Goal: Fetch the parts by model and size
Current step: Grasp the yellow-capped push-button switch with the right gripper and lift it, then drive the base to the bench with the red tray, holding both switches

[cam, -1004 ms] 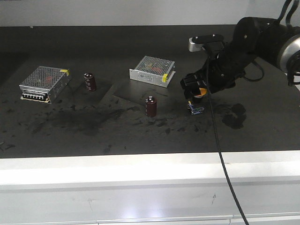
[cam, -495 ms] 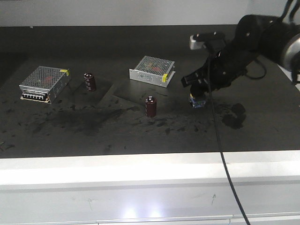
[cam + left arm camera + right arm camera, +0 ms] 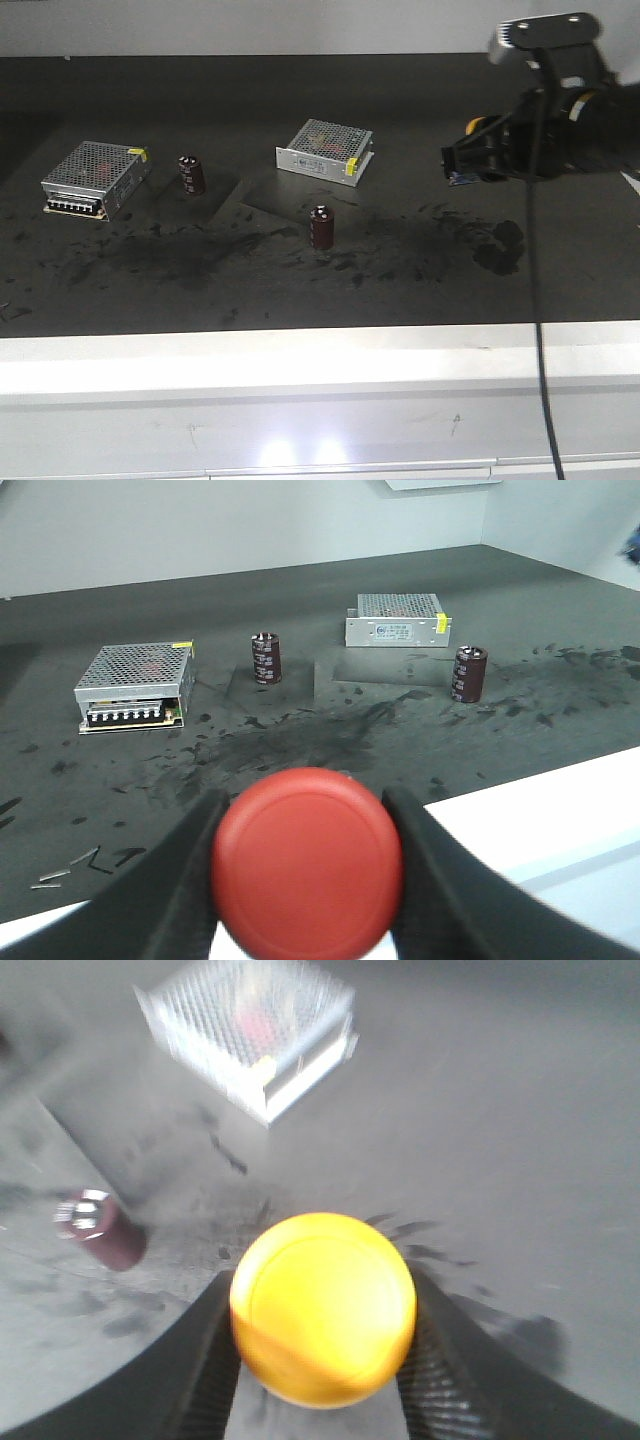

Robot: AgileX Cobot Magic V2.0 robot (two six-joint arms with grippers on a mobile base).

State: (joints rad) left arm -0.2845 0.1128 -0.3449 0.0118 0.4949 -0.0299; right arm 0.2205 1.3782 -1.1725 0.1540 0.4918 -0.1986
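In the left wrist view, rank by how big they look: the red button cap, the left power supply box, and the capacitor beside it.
1. red button cap, largest, but nearest the camera
2. power supply box
3. capacitor

The tabletop point(image 3: 200, 290) is matt black, smeared with darker sooty blotches; its near ledge point(image 3: 300, 365) is white; the wall point(image 3: 250, 25) is pale grey. The left power supply box point(image 3: 95, 178) and the far power supply box point(image 3: 325, 150) are silver with perforated mesh tops, each with a yellow tag at one corner; the left capacitor point(image 3: 192, 173) and the near capacitor point(image 3: 321, 226) are dark brown with silvery tops. The red-capped switch point(image 3: 305, 860) has a plain red cap; the yellow-capped switch point(image 3: 322, 1305) has a plain orange-yellow cap, with blue showing low on it in the front view; the left gripper point(image 3: 306, 880) is black; the right gripper point(image 3: 322, 1360) is black with finely dotted fingers point(image 3: 440, 1380).
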